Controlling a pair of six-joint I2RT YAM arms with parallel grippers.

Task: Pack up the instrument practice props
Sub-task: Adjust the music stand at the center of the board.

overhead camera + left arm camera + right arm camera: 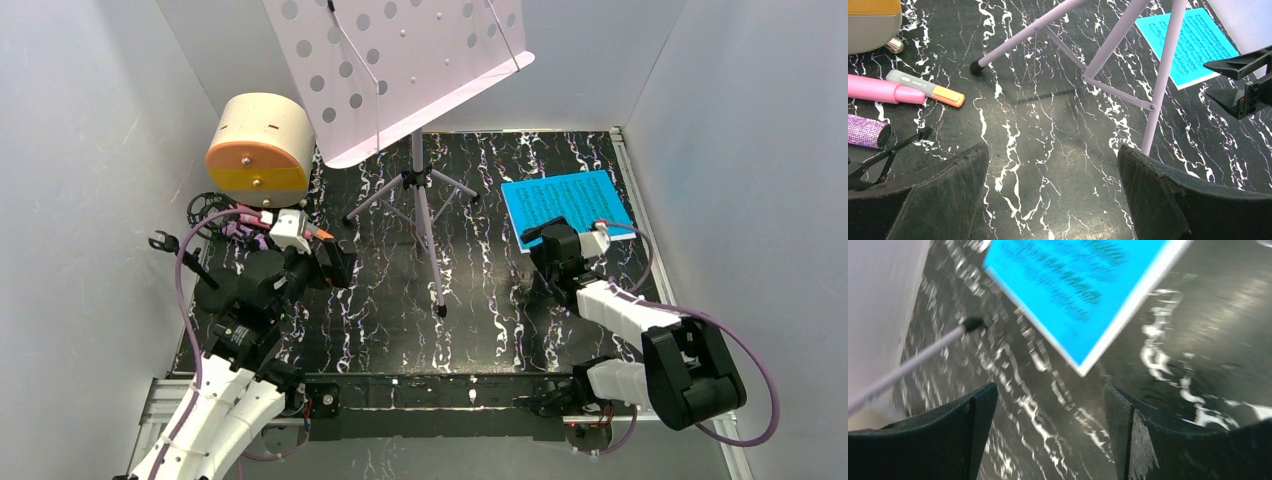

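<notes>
Just short of the blue sheet music (pixel 1075 282), the right pincer (pixel 1050 392) gapes empty; the left pincer (pixel 1054 156) likewise stands wide.

- Your desk (pixel 480 300) has a black top streaked all over with thin white marble veins.
- At the far left of the desk you have a round, drum-shaped case (pixel 262 145). It is cream on its curved side and stands upright, and its flat orange face looks toward the near edge.
- A small shiny metal knob (pixel 894 45) shows just under the case's edge in your left wrist view.
- A highlighter (pixel 925 89) with a grey barrel and an orange cap lies flat on the desk, near the case.
- Plain white walls (pixel 90 150) close in the desk on the left, right and far sides.
</notes>
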